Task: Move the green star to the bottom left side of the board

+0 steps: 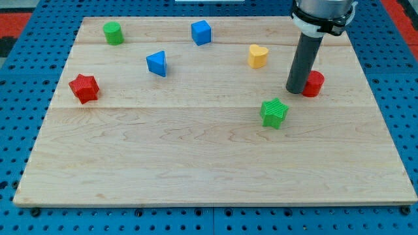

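The green star (274, 112) lies on the wooden board (196, 163), right of the middle. My tip (297, 90) is a dark rod standing just above and to the right of the green star, with a small gap between them. The tip's right side is against a red cylinder (314, 83), touching or nearly so.
A yellow heart (258, 56) lies up and left of the tip. A blue cube (201, 32) and a green cylinder (113, 32) sit near the top edge. A blue triangle (157, 63) and a red star (84, 87) are at the left.
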Controlling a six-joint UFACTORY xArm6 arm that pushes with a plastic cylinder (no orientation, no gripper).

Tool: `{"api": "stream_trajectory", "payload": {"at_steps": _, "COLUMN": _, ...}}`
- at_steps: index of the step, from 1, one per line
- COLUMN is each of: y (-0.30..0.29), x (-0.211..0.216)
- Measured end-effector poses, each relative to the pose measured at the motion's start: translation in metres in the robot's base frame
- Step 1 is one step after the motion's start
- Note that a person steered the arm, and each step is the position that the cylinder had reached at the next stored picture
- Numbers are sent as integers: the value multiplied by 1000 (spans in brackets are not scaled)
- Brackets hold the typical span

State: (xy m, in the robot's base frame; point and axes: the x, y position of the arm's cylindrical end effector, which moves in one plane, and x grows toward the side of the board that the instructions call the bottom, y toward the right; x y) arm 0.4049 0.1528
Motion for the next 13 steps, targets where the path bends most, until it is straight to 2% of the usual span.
{"api": "stream_trajectory", "payload": {"at_steps": 1, "y": -4, "x": -1}}
{"api": "stream_trajectory", "payload": {"at_steps": 2, "y": -19, "x": -19}}
{"api": "stream_trajectory", "payload": {"at_steps": 5, "y": -1, "x": 59}}
{"api": "stream_trajectory", "payload": {"at_steps": 6, "y": -7, "x": 65}}
{"api": "stream_trajectory", "payload": {"at_steps": 8, "y": -17, "x": 65}}
{"api": "stream_trajectory", "payload": {"at_steps": 10, "y": -120, "x": 68}}
{"api": "stream_trajectory", "payload": {"at_steps": 11, "y": -100, "x": 64}}
{"api": "stream_trajectory", "payload": {"at_steps": 12, "y": -86, "x": 37}}
{"api": "stream_trajectory", "payload": {"at_steps": 13, "y": -126, "x": 20}}
